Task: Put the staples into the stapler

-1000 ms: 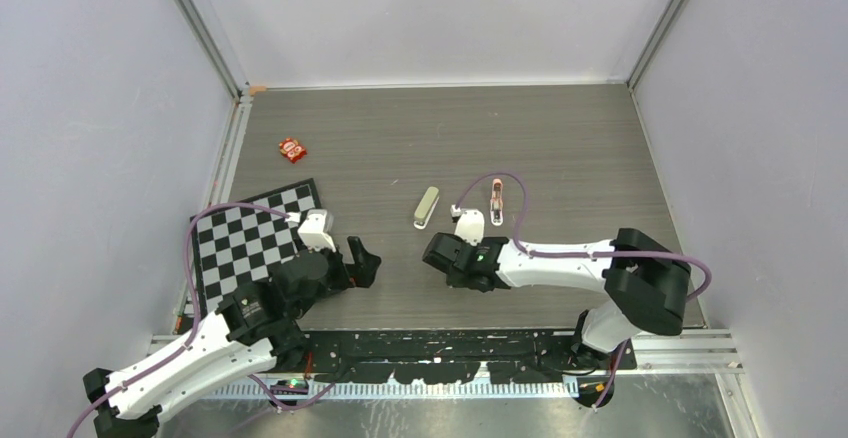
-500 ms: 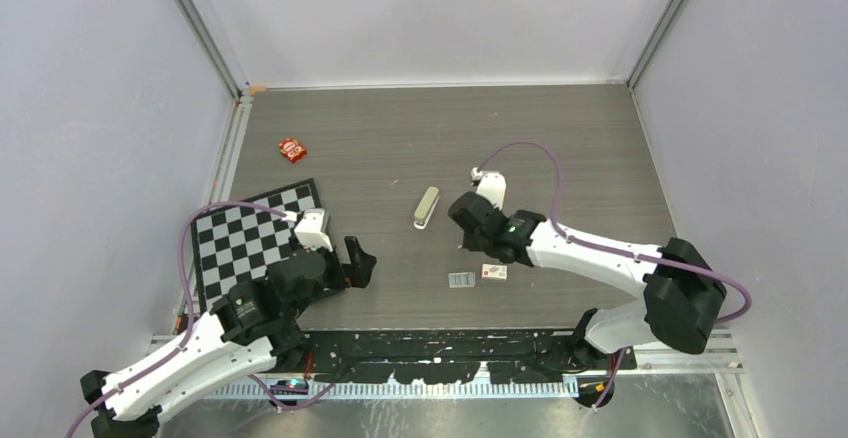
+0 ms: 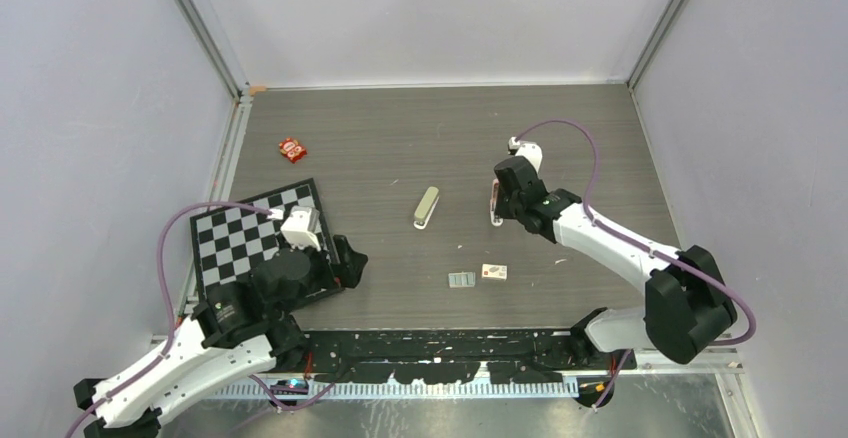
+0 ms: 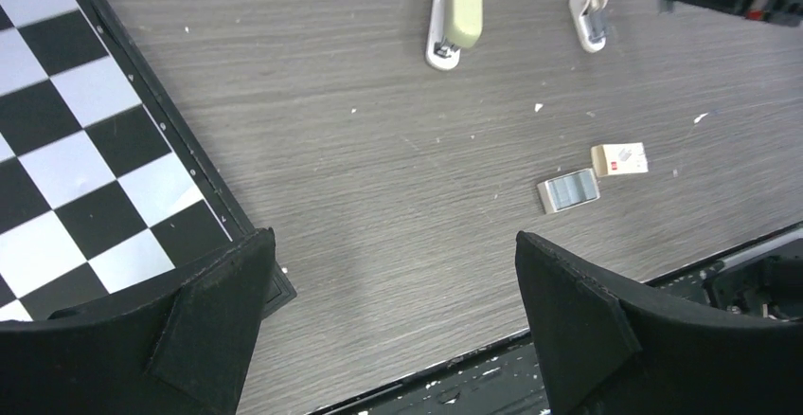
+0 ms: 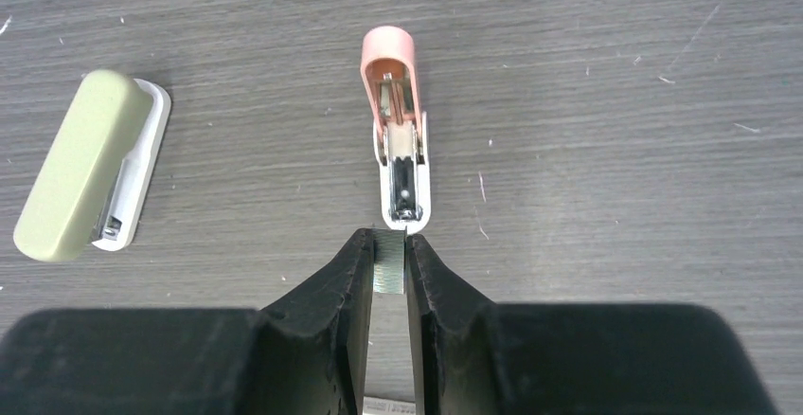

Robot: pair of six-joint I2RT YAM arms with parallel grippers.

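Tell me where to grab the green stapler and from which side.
Grip the green stapler across its middle, coming down from above. It lies long and narrow with free space along both long sides, so the open left hand can straddle its width.

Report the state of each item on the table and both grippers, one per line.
green stapler: closed, lying on the table, untouched.
pink stapler: opened, magazine exposed.
staple strip: pinched in the right gripper, just short of the pink stapler's end.
staple tray: uncovered, staples inside.
small box: lying beside the tray, apart.
right gripper: shut on the staple strip.
left gripper: open, empty.
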